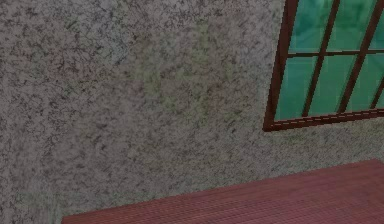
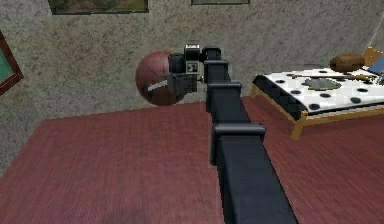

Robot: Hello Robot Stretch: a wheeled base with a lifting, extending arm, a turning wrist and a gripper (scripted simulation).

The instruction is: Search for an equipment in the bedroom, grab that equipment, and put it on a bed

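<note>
Forward view: a speckled grey-brown wall [image 1: 130, 100] takes up most of the picture. At the upper right is a window [image 1: 330, 60] with a red-brown frame, thin bars and green panes. A strip of dark red plank floor [image 1: 280, 200] runs along the bottom right.

Arm side view: the dark square arm [image 2: 245, 160] rises from the bottom edge toward the far wall [image 2: 90, 50]. At its far end sit 2 small white squares [image 2: 197, 52] with black marks, and left of them is the hand [image 2: 160, 88]. The hand holds a round reddish-brown ball [image 2: 150, 65], which hangs at its finger end, clear of the red floor [image 2: 110, 160] and with the wall behind it.

Well apart to the right stands 1 bed [image 2: 320, 90] with a light wooden frame and a white cover with black spots. A brown rounded thing [image 2: 345, 62] lies near its head, with something blue [image 2: 377, 62] at the picture's edge. 2 framed pictures [image 2: 98, 5] hang at the top of the wall, and a window edge [image 2: 8, 65] shows at the far left.
</note>
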